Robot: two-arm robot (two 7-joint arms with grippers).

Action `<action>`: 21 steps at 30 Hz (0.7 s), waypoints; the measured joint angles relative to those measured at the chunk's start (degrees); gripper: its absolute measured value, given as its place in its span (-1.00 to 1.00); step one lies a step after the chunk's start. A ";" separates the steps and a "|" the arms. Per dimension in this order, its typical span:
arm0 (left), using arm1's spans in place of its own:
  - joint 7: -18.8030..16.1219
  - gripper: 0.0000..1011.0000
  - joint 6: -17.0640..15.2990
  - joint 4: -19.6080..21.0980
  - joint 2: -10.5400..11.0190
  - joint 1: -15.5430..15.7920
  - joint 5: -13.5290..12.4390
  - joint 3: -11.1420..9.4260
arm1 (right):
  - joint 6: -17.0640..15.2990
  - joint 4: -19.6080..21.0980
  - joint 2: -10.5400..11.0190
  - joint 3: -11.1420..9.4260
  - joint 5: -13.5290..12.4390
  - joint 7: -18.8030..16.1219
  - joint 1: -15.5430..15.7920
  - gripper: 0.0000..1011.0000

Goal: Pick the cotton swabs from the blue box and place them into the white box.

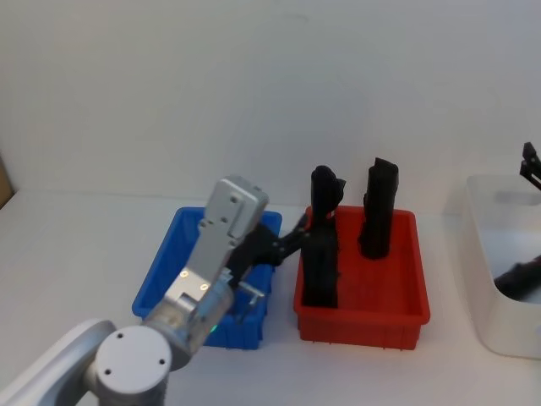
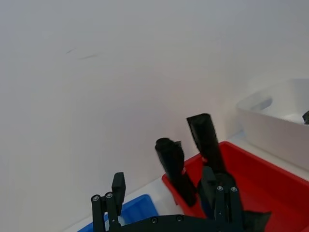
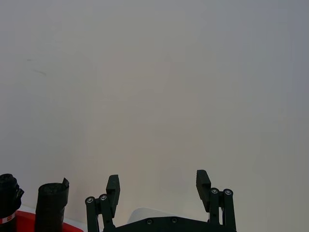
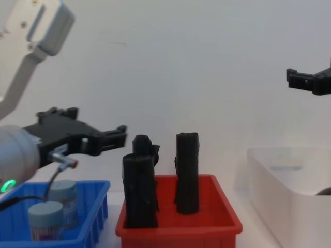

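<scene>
L hand (image 4: 115, 138) open above blue box (image 4: 95, 217) edge, 2 cotton swabs (image 4: 46, 219) inside; R hand (image 3: 158, 186) open above white box (image 4: 274, 191).

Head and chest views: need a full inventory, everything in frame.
blue box: 1, bright blue, table left
cotton swabs: 2 visible, clear jars with grey-blue lids, inside the blue box
red tray: 1, red, centre, beside the blue box
black rolls: 3, black, upright in the red tray
white box: 1, white, table right
dark object: 1, black, inside the white box, cannot identify
table: 1, white
left end effector: 1, black, open, empty, above the blue box's right side
right end effector: 1, black, open, empty, high above the white box
</scene>
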State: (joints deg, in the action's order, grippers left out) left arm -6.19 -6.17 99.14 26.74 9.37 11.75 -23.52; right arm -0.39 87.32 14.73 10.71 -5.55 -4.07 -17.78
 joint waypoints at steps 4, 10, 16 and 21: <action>-2.66 0.98 -1.26 1.76 1.73 -1.84 0.88 0.85 | 0.00 -0.06 -0.02 0.00 0.03 0.02 -0.02 0.98; -7.40 0.98 -2.91 3.88 4.33 -5.02 2.89 2.19 | 0.01 -0.12 -0.03 0.00 0.05 0.06 -0.04 0.98; -10.90 0.98 -4.13 4.64 6.39 -7.90 5.87 3.48 | 0.01 -0.15 -0.04 0.00 0.05 0.08 -0.06 0.98; -11.66 0.98 -4.76 4.20 7.31 -9.15 7.85 4.25 | 0.00 -0.18 -0.03 0.00 0.05 0.08 -0.07 0.98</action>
State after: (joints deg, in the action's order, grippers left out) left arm -17.85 -10.93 103.34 34.05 0.22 19.60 -19.26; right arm -0.39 87.14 14.70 10.71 -5.50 -3.99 -17.84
